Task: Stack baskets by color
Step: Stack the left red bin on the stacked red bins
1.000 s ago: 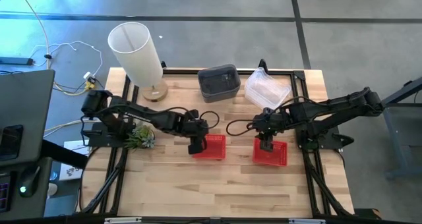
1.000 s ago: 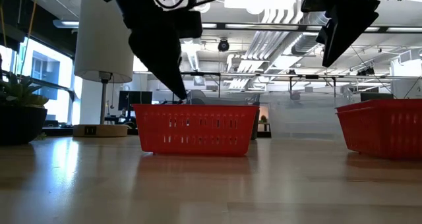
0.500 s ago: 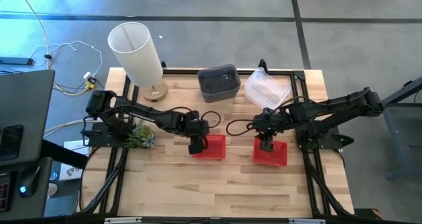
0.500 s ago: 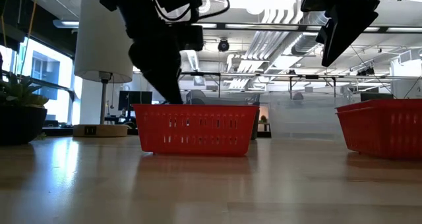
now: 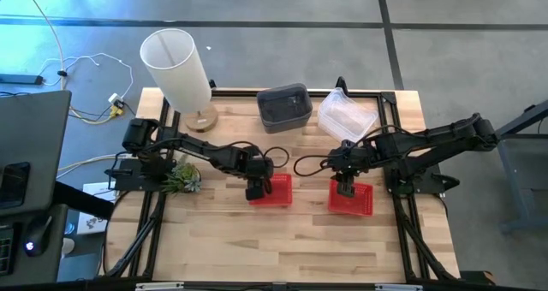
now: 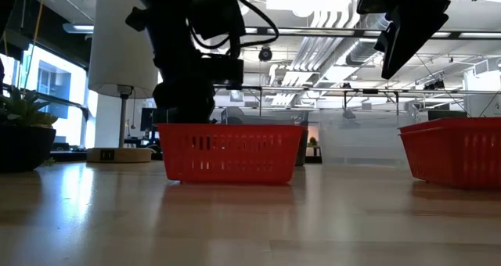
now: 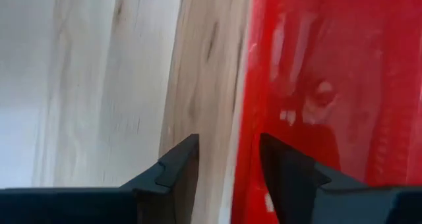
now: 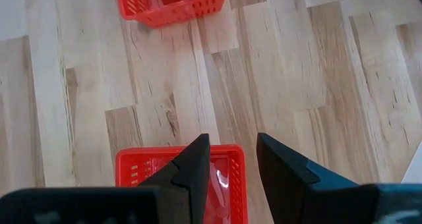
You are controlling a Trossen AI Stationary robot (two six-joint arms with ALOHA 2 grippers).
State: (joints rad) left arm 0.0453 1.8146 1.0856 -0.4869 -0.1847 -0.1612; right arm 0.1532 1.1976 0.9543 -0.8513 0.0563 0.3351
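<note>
Baskets of the same color sit grouped so each set can nest: relative to the white lamp (image 5: pixel 177 64), the dark grey stack (image 5: pixel 284 105) lies to its right along the back edge of the bench (image 5: pixel 257 240), with the clear stack (image 5: pixel 347 115) just beyond it. Nearer the front, the single red basket (image 5: pixel 274 191) sits below and right of the lamp, and the red stack (image 5: pixel 352 198) lies farther right, well apart from it.

The left hand (image 5: pixel 256 188) is down at the single red basket's wall on the lamp side, one finger inside and one outside the rim, the gap between them not yet closed on the plastic; that straddle suits pinching the thin mesh wall to lift it.

The right hand (image 5: pixel 346 187) hovers over the red stack, fingers parted and empty, probably waiting to steady the stack.
</note>
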